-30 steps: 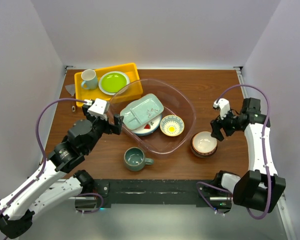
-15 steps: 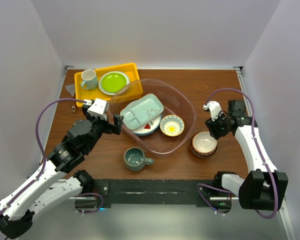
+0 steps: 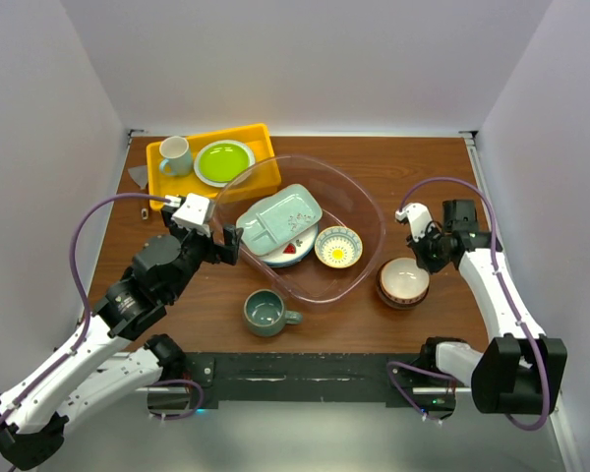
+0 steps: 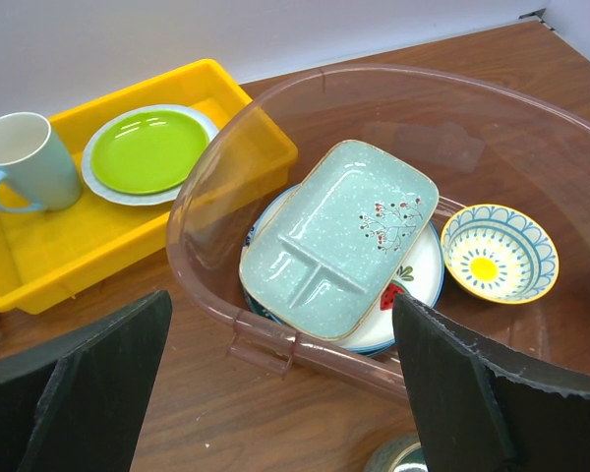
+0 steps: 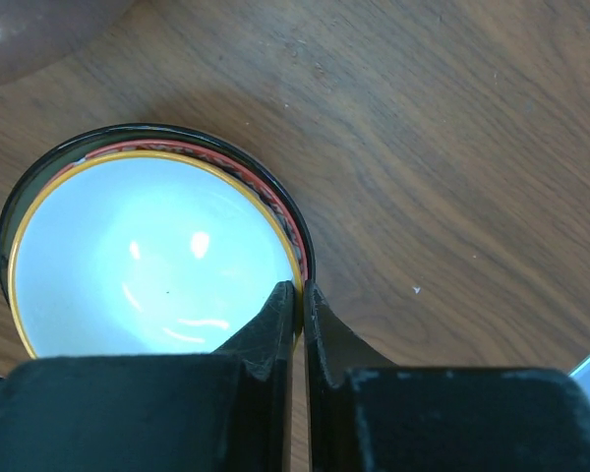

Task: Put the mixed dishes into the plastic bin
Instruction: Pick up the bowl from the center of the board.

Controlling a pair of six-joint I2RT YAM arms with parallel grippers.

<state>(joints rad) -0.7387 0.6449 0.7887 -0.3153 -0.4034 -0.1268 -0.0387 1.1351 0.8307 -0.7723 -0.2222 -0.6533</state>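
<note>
The plastic bin (image 3: 366, 208) holds a pale-green divided tray (image 3: 278, 216) lying on a white plate (image 3: 293, 249) with a red fruit mark, and beside them a small yellow-inside bowl (image 3: 337, 247). To the right of the bin on the table stands a stack of bowls, the top one white inside. My right gripper (image 5: 300, 291) is shut on the top bowl's (image 5: 147, 256) rim, one finger inside and one outside. A grey-green mug (image 3: 266, 313) stands in front of the bin. My left gripper (image 4: 280, 307) hangs open over the bin's (image 4: 275, 339) near-left rim, holding nothing.
A yellow tray (image 3: 163, 183) at the back left holds a lime-green plate (image 3: 223, 161) and a pale mug (image 3: 175, 154). The bin's back corner rests over that tray's edge. White walls close in the table on three sides.
My right gripper has moved down onto the top bowl of the stack and closed on its rim. The left arm has not moved.
</note>
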